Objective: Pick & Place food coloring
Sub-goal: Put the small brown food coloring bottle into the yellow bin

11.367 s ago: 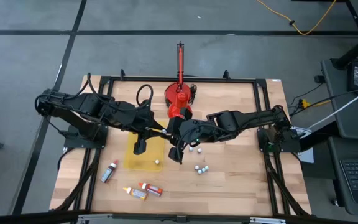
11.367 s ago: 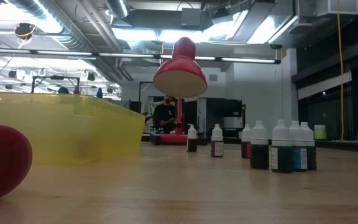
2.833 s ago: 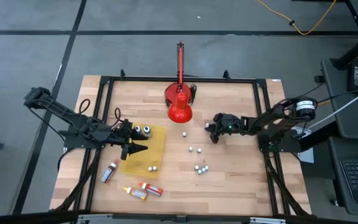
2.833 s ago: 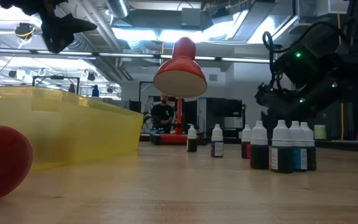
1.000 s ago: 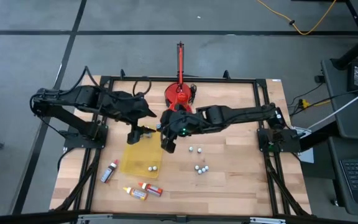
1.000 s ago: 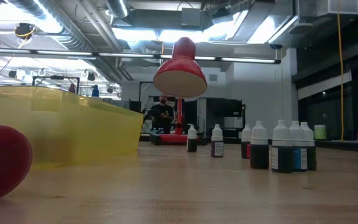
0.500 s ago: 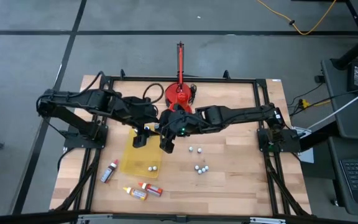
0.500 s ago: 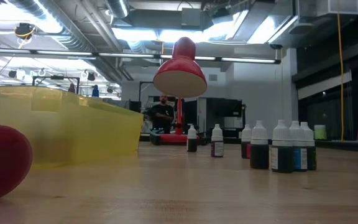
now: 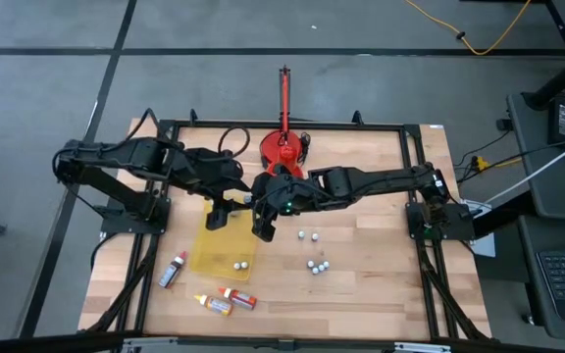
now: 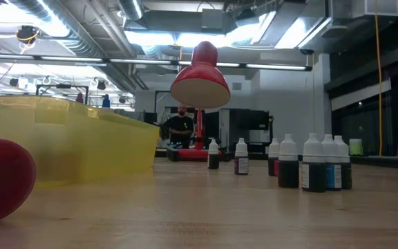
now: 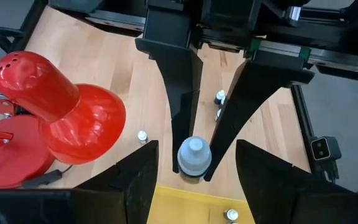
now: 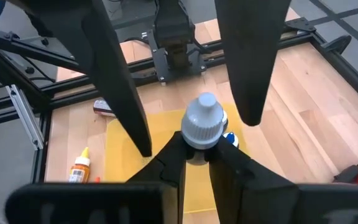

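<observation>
The right tool (image 9: 261, 231) pinches a pale-capped bottle (image 12: 202, 128) above the yellow tray's (image 9: 216, 257) right edge; the left tool (image 9: 218, 218) flanks it, fingers (image 11: 140, 177) apart.

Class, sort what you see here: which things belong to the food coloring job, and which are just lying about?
Job in hand:
- capped bottle, gripped by the right hand
- left hand, open around that bottle
- standing bottles
- lying bottles
- yellow tray, probably the drop-off

Lying about:
- red lamp
- yellow cable on the floor
</observation>
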Controlling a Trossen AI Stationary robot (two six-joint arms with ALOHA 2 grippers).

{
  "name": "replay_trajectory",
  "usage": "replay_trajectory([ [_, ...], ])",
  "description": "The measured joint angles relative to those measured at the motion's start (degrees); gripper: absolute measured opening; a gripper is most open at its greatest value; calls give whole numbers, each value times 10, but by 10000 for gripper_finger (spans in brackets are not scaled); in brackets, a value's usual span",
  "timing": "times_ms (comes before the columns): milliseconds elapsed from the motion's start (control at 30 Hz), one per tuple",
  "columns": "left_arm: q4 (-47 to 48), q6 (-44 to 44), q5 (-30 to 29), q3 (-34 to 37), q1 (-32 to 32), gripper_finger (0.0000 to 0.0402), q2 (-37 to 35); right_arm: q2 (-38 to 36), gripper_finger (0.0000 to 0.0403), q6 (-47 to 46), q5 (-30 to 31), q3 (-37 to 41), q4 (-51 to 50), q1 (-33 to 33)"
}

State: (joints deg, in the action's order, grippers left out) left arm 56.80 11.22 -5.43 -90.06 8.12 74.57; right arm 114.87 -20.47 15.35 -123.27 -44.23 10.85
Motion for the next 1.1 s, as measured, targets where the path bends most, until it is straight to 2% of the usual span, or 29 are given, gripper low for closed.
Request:
replay_trajectory([
  [233, -9, 2, -8, 0, 0, 194, 4, -1, 55, -1, 5, 0, 0, 2],
  [700, -21, 0, -5, 0, 1, 130, 3, -2, 55, 0, 5, 0, -6, 3],
  [1100, -13, 2, -6, 0, 0, 98, 3, -2, 55, 0, 4, 0, -8, 3],
])
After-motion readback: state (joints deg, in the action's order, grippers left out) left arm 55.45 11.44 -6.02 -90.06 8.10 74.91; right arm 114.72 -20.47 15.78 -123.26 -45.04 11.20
